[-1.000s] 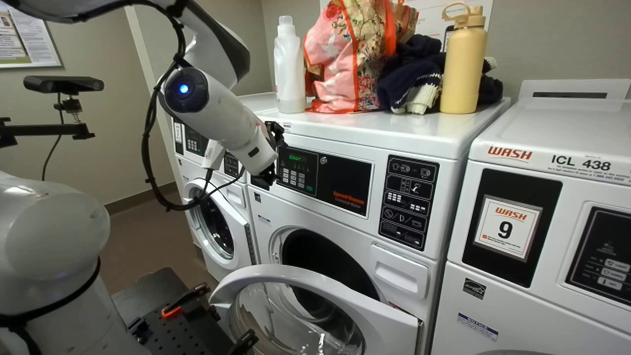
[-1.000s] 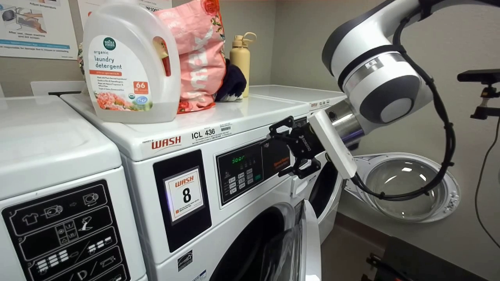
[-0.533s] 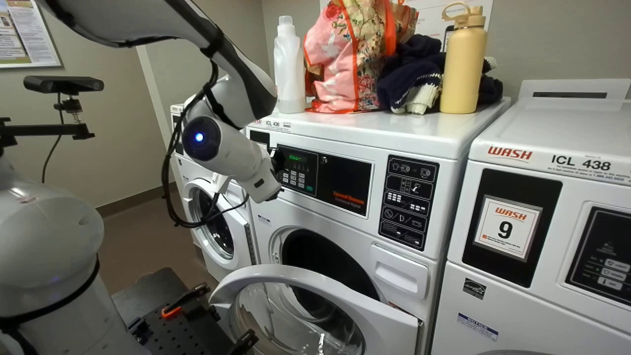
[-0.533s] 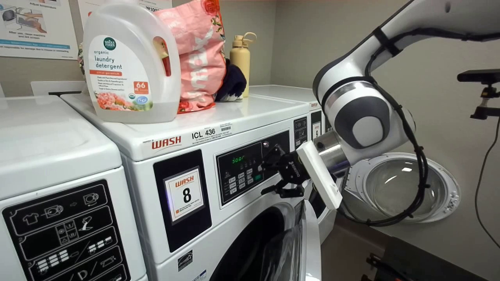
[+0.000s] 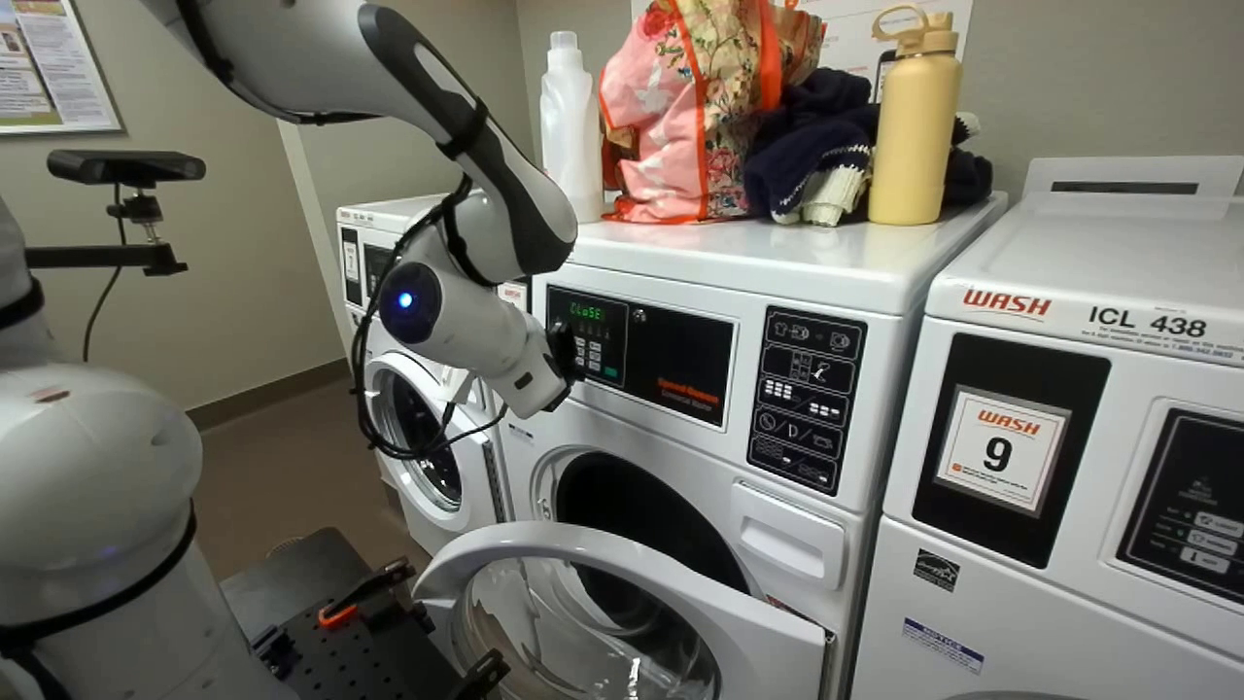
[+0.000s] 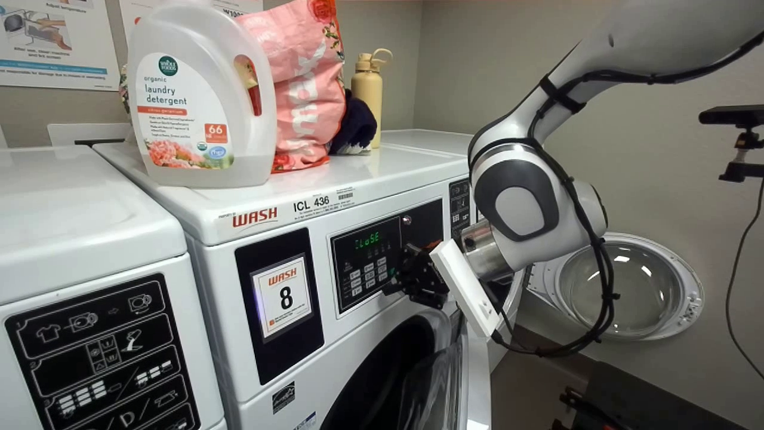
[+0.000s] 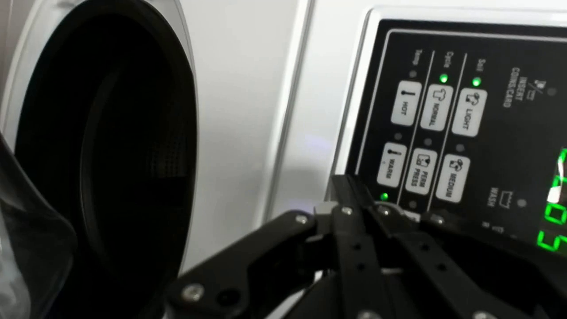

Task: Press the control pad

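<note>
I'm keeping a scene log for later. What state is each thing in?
Gripper: shut; whether it presses anything is unclear.
Control pad: partly hidden; three green lamps lit in the wrist view.
Display: lit, reading CLOSE.
Number 8 washer door: open.
Detergent bottle: upright.
Tote bag: standing upright.
Water bottle: upright, lid on.
Dark clothing: heaped.

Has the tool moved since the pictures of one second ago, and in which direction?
Yes. In an exterior view, the tool has moved down and to the picture's left, closer to the control pad, which stayed in place.
</note>
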You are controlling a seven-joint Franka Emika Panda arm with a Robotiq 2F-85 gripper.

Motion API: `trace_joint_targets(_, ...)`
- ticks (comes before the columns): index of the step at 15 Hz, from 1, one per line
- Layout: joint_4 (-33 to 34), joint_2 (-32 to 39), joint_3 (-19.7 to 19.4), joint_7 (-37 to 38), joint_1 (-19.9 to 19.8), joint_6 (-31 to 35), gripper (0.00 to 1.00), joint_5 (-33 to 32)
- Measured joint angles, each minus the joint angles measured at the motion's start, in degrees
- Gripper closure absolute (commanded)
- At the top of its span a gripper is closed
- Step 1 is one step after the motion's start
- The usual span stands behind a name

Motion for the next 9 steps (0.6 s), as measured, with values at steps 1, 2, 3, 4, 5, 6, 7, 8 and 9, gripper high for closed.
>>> trace_joint_targets(1,0.23,0.01,-0.19,-0.11,-0.84,0.01,1.0,-0.51)
trace_joint_targets(2,0.49,-0.02,-0.31,-0.54,-1.79,0.07,1.0,-0.67)
trace_joint_targets(3,0.69,-0.14,-0.41,-1.05,-2.82,0.07,1.0,-0.71)
trace_joint_targets(4,0.8,-0.34,-0.48,-1.43,-3.96,0.07,1.0,-0.79)
trace_joint_targets(5,0.82,-0.63,-0.49,-2.07,-5.04,0.07,1.0,-0.79)
trace_joint_targets(6,0.82,-0.95,-0.48,-2.19,-5.76,0.07,1.0,-0.8)
trace_joint_targets(7,0.81,-1.26,-0.44,-2.19,-6.21,0.08,1.0,-0.8)
trace_joint_targets(8,0.75,-1.59,-0.3,-2.19,-6.46,0.09,1.0,-0.8)
trace_joint_targets(9,0.65,-1.92,-0.13,-2.19,-6.5,0.09,1.0,-0.8)
